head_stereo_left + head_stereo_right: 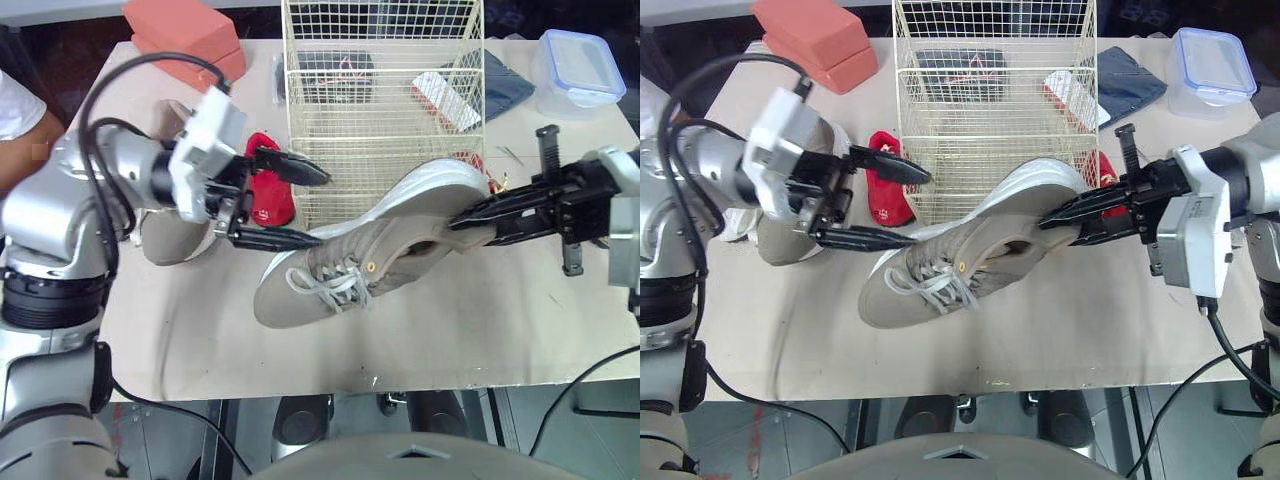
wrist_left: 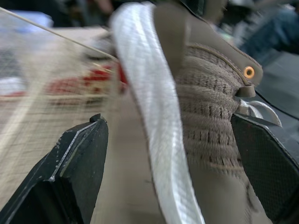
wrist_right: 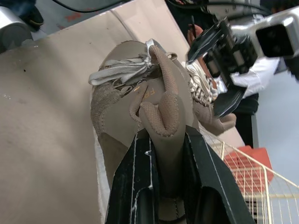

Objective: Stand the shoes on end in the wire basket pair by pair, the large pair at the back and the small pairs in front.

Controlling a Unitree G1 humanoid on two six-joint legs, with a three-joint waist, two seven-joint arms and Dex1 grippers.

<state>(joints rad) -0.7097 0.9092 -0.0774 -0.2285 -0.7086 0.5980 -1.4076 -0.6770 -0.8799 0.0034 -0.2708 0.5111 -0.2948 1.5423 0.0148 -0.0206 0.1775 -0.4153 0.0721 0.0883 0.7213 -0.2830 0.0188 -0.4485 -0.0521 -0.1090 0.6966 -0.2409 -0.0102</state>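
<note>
A large beige sneaker (image 1: 370, 255) is held tilted in front of the wire basket (image 1: 380, 110), clear of the table. My right gripper (image 1: 466, 222) is shut on its heel collar (image 3: 161, 119). My left gripper (image 1: 322, 207) stands open by the toe end, one finger (image 2: 70, 177) on each side of the white sole (image 2: 154, 116). The second beige sneaker (image 1: 165, 235) lies behind my left arm. One small red shoe (image 1: 270, 190) sits left of the basket, and another (image 1: 470, 160) peeks out at its right.
Orange-red blocks (image 1: 185, 35) sit at the back left; a lidded plastic box (image 1: 580, 70) and dark blue cloth (image 1: 505, 85) at the back right. A white and red item (image 1: 445, 95) shows through the mesh. A person's sleeve (image 1: 15, 105) is at the left edge.
</note>
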